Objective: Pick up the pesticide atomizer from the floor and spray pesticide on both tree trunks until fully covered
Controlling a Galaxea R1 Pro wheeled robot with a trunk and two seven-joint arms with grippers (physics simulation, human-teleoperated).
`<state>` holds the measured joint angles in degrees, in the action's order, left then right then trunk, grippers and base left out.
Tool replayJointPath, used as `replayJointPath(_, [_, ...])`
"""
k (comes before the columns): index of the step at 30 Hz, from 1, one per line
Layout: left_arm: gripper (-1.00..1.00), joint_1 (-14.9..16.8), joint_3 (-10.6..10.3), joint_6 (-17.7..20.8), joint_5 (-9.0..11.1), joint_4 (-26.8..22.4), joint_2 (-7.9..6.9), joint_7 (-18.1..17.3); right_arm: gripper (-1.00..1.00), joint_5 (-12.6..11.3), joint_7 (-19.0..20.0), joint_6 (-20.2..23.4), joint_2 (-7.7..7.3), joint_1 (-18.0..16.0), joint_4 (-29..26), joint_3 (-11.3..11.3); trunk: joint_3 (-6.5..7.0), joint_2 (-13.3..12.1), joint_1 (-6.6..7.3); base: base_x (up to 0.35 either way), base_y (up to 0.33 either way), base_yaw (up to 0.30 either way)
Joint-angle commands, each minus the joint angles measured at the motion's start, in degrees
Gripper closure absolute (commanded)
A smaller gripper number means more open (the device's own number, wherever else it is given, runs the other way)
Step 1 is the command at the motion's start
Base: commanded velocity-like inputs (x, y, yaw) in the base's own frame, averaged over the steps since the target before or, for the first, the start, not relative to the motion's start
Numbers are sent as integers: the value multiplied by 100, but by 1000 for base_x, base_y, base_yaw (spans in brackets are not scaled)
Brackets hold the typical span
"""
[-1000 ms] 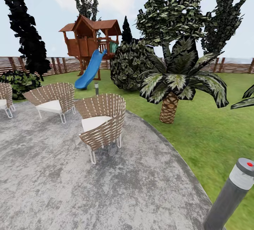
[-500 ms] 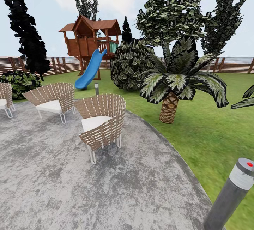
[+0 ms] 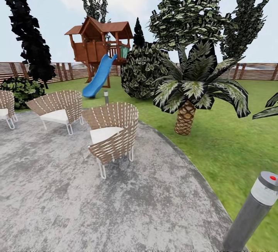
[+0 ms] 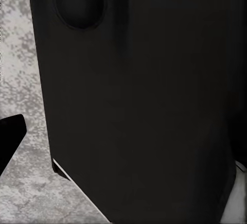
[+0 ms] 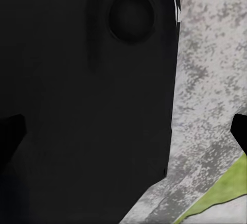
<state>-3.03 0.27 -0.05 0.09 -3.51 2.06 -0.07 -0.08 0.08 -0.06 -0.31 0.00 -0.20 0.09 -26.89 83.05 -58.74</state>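
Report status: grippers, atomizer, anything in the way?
Grippers: state can't be told; wrist cameras face dark robot body over grey paving. Atomizer not sighted. Ahead: wicker chair on paving, palm on lawn, bollard lamp close on the right.

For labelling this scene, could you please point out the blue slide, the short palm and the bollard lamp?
blue slide (image 3: 97, 77), head view, mid chute.
short palm (image 3: 185, 118), head view, scaly trunk.
bollard lamp (image 3: 251, 215), head view, grey post.
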Motion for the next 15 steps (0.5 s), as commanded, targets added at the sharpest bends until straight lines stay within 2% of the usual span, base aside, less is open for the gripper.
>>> replayJointPath(1, [-100,-10,4,-1,1,-32,3,-1,-100,-1,1,-1,-1,0,-3,1,-3,3,1,-96,86,0])
replayJointPath(10, [-100,-29,8,-4,-1,-60,13,-2,-100,-1,1,-4,-4,0,-7,0,-3,3,1,-96,84,0])
replayJointPath(15, [-100,-31,7,-4,1,-62,13,-2,-100,-1,1,-3,-4,0,-7,0,-3,3,1,-176,190,0])
